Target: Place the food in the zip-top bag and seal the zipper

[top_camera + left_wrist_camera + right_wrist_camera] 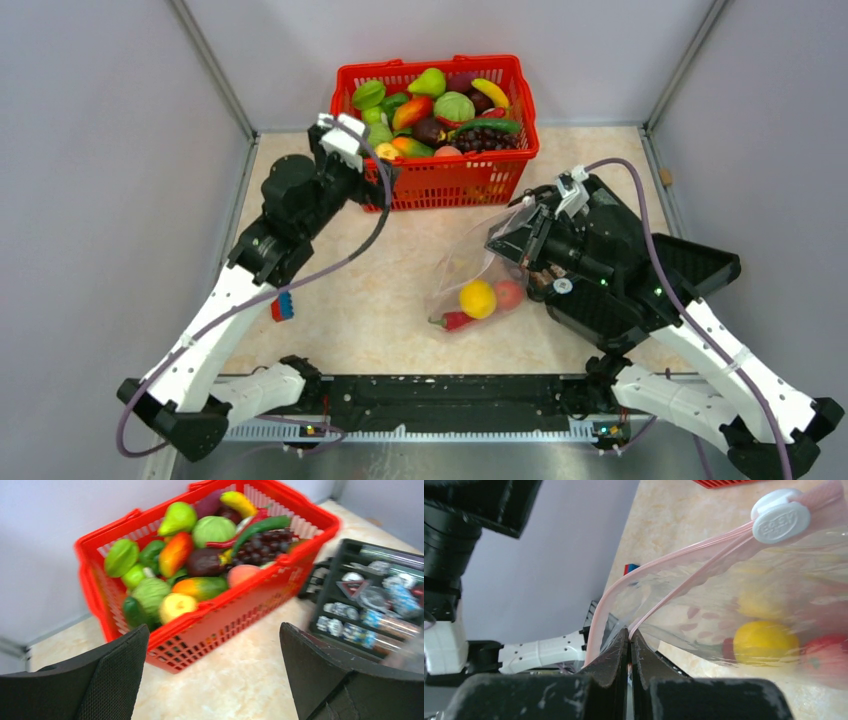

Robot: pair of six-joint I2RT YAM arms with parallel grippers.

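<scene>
The clear zip-top bag [478,275] lies mid-table with a yellow lemon [477,298], a red tomato [508,294] and a red chili [452,320] inside. My right gripper [629,632] is shut on the bag's pink zipper strip [674,587] at the mouth edge and holds it up; the white slider [781,516] sits farther along the strip. The lemon [765,642] shows through the plastic. My left gripper [212,655] is open and empty, hovering just in front of the red basket's near left corner. More food [440,108] fills the basket [445,180].
The red lattice basket [220,615] stands at the back centre against the wall. A black hinged case [370,605] with small bottles and tools lies open at the right, under my right arm. A small red and blue block [282,306] lies near the left arm.
</scene>
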